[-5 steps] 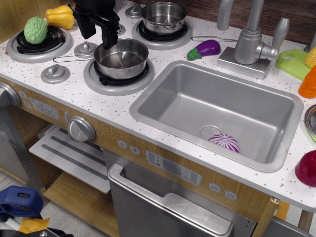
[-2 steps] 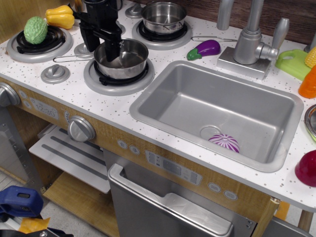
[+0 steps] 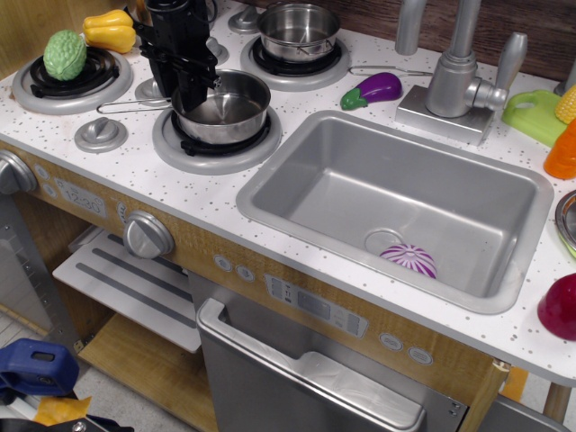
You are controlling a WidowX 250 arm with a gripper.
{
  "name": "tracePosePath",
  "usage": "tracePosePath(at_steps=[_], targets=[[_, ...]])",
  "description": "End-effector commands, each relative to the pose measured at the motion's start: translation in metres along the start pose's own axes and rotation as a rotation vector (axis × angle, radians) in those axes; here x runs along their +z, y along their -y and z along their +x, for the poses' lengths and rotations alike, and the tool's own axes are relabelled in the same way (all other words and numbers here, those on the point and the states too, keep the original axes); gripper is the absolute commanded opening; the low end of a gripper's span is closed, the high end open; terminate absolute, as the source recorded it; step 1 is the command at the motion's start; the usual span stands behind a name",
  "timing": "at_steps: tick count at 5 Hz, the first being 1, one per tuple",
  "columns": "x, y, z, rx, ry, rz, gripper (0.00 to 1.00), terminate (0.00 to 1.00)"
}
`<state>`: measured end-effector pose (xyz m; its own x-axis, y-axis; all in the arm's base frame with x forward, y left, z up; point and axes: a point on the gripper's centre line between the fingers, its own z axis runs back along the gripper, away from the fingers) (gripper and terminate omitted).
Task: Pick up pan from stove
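While end effector (image 3: 191, 90) is near pan (image 3: 225, 106) rim, two pans visible.

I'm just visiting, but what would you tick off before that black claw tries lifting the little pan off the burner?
1. Gripper at the pan left rim: ok.
2. Fingers straddling the rim: cannot tell, too dark.
3. Jaws closed on the rim: cannot tell.
4. Pan seated flat on its burner: ok.
5. Pan empty: ok.
6. Wire handle free of nearby knobs: cannot tell.
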<state>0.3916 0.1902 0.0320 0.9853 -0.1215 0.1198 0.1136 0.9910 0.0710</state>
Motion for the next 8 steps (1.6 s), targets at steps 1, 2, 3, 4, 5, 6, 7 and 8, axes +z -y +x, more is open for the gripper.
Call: tracePosePath(at_steps=[1,2,3,4,5,6,7,8], targets=[[0.019,-0.008,0.003,0.007,0.05,0.034,0.0,0.0],[0.045,-0.009,0.006,0.02,0.071,0.09,0.0,0.0],[0.069,-0.007,0.008,0.053,0.083,0.139,0.0,0.0],[0.089,-0.007,0.013,0.087,0.109,0.186,0.0,0.0],[0.106,-0.008,0.018,0.117,0.156,0.216,0.0,0.0],[0.128,-0.006,0.024,0.125,0.181,0.251,0.0,0.0],[0.134,-0.006,0.025,0.105,0.206,0.27,0.0,0.0],[0.13,-0.007,0.023,0.088,0.223,0.264,0.0,1.0]])
